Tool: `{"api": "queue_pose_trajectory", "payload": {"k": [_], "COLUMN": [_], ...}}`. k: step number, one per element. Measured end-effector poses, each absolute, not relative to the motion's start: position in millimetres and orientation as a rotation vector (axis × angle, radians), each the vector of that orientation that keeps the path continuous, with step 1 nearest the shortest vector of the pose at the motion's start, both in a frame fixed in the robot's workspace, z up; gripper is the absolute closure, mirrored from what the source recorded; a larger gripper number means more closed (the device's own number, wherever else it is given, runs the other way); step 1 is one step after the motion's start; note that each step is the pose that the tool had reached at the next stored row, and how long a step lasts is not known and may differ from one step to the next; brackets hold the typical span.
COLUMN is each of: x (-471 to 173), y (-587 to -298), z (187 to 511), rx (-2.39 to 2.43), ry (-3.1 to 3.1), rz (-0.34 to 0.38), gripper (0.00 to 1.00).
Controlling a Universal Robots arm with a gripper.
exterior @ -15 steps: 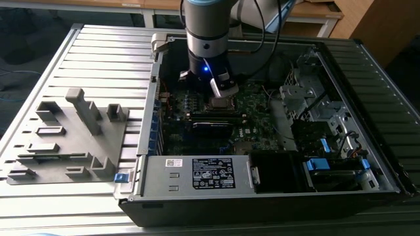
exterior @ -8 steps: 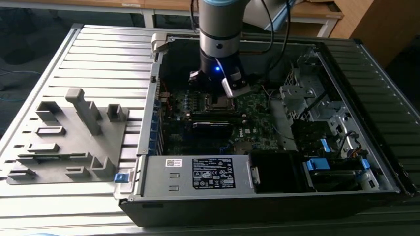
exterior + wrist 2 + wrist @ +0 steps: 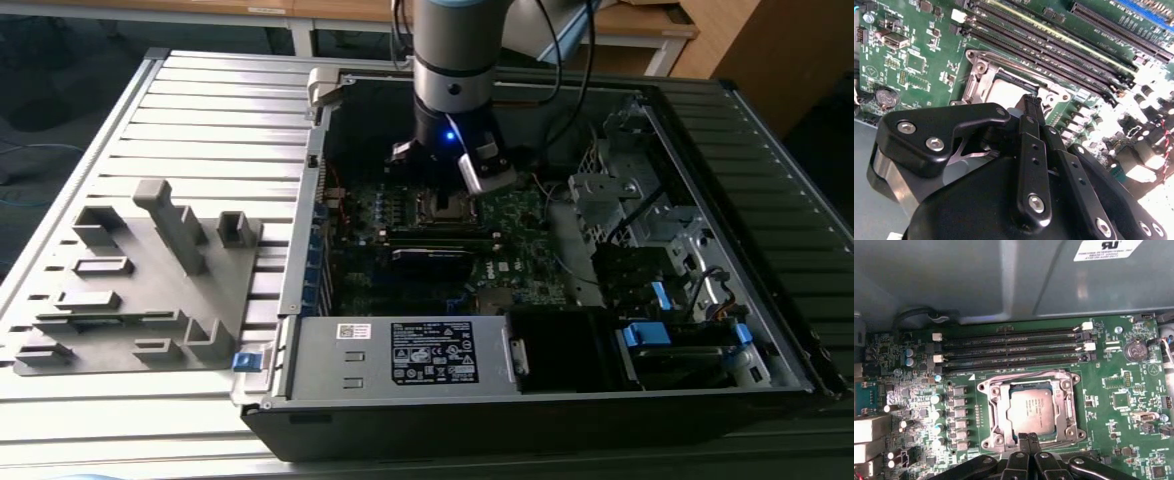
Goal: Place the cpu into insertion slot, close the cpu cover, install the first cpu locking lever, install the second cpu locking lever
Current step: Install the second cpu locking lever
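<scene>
In the first wrist view the gripper [image 3: 1028,439], fingers pressed together and holding nothing, hangs at the near edge of the socket. Just beyond, the cpu [image 3: 1030,408] lies seated inside the closed cpu cover [image 3: 999,412]; behind run the memory slots [image 3: 1014,347].

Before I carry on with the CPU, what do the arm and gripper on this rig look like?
The arm is a silver-grey cylinder with a black wrist section carrying a small blue light and dark cables looping beside it. The gripper is matte black, built of linked bars joined with silver screws, narrowing to slim black fingertips in both wrist views.
</scene>
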State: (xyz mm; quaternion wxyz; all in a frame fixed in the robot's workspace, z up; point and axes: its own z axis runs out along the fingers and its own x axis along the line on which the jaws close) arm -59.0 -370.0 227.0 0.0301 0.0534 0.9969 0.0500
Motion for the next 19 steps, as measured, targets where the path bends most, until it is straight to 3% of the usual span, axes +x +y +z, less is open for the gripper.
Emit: {"api": "queue_pose_trajectory", "payload": {"k": [19], "x": [-49.2], "y": [-360.0], "z": [224.8], "rx": [0.163], "ry": [3.074], "rz": [0.099], "gripper": [0.89]}}
